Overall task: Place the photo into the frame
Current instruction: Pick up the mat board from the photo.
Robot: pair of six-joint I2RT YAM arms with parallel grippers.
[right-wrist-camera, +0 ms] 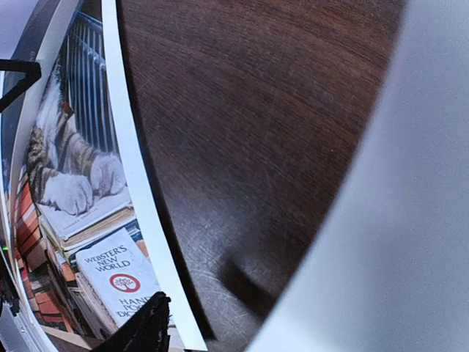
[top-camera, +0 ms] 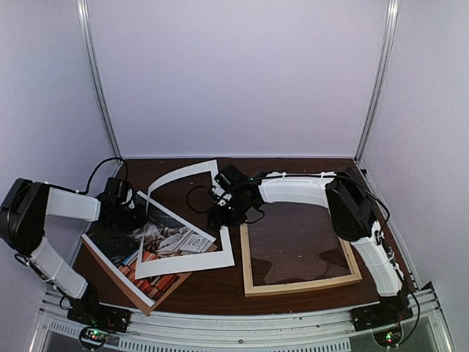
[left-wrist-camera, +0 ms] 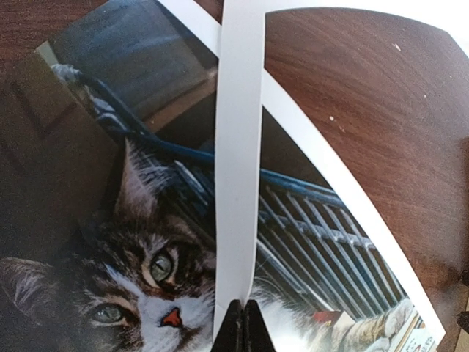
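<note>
Left hand [left-wrist-camera: 238, 328] tight on mat [left-wrist-camera: 238, 147], right hand [top-camera: 222, 211] unclear; "WEBSTER'S NEW WORLD" on photo [right-wrist-camera: 117, 275].

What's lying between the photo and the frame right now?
The right rail of the white mat, which overlaps the photo and ends close beside the frame. The top view shows it.
</note>
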